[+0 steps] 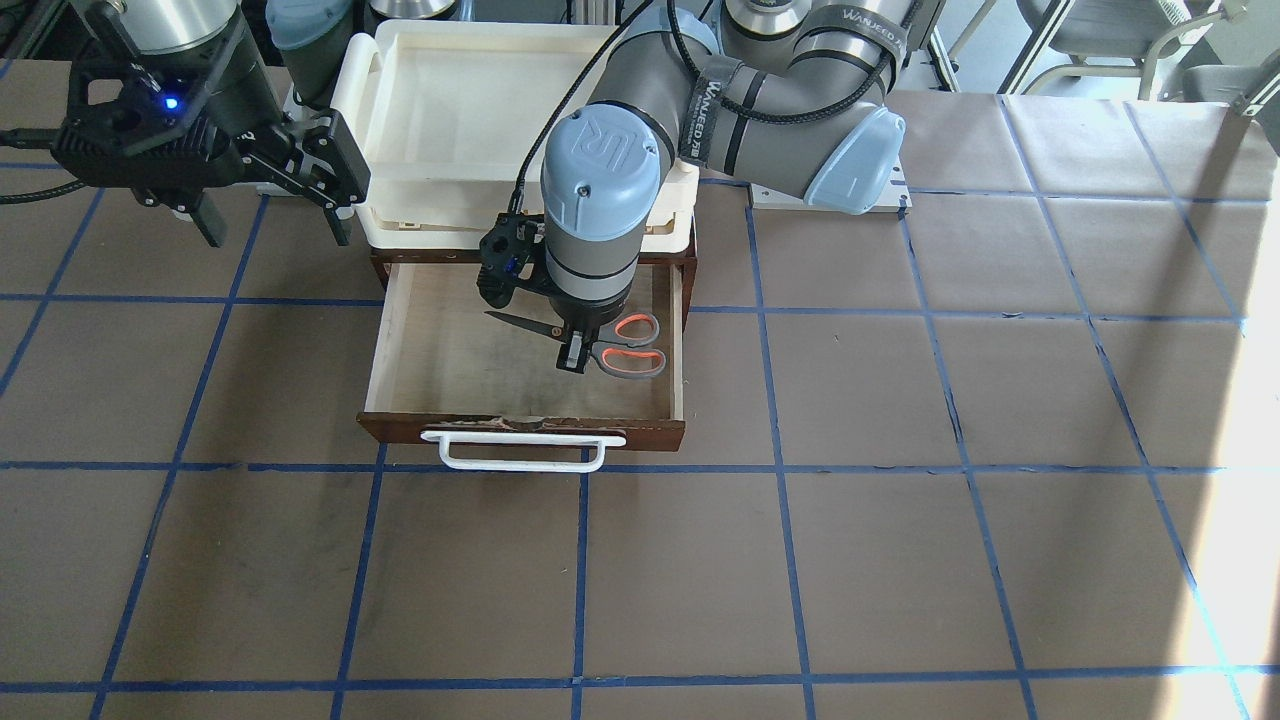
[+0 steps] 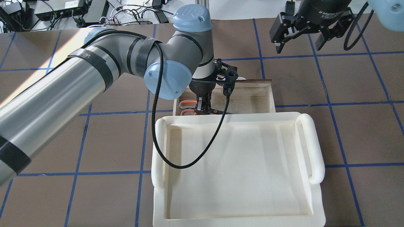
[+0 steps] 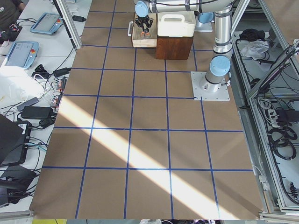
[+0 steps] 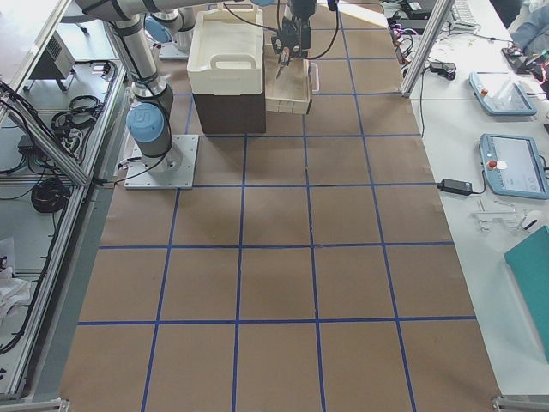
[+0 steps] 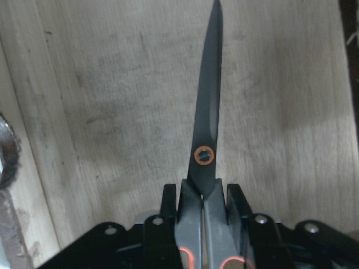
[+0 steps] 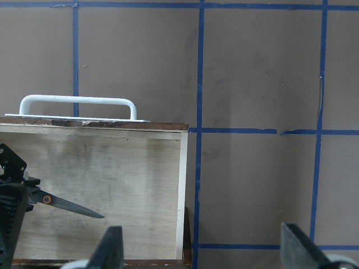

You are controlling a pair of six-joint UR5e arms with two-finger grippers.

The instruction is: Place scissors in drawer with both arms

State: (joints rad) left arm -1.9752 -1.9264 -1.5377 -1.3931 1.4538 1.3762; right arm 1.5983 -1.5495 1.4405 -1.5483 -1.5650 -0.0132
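The dark brown drawer (image 1: 450, 350) is pulled open, its white bar handle (image 1: 520, 450) facing away from the robot. My left gripper (image 1: 575, 350) reaches down into it and is opening around the scissors (image 1: 630, 345) just behind the pivot. The blades lie level and closed over the pale plywood floor (image 5: 101, 112). The left wrist view shows the scissors (image 5: 205, 129) between the fingers (image 5: 168, 202). I cannot tell whether they touch the floor. My right gripper (image 2: 300, 45) is open and empty, raised beside the drawer (image 2: 252, 97). Its wrist view shows the blade tip (image 6: 67, 204).
A cream-white plastic tray (image 2: 236, 164) sits on top of the brown cabinet, just behind the open drawer. The left arm's black cable (image 2: 189, 160) hangs over the tray. The table top is brown paper with blue tape lines (image 1: 780, 470).
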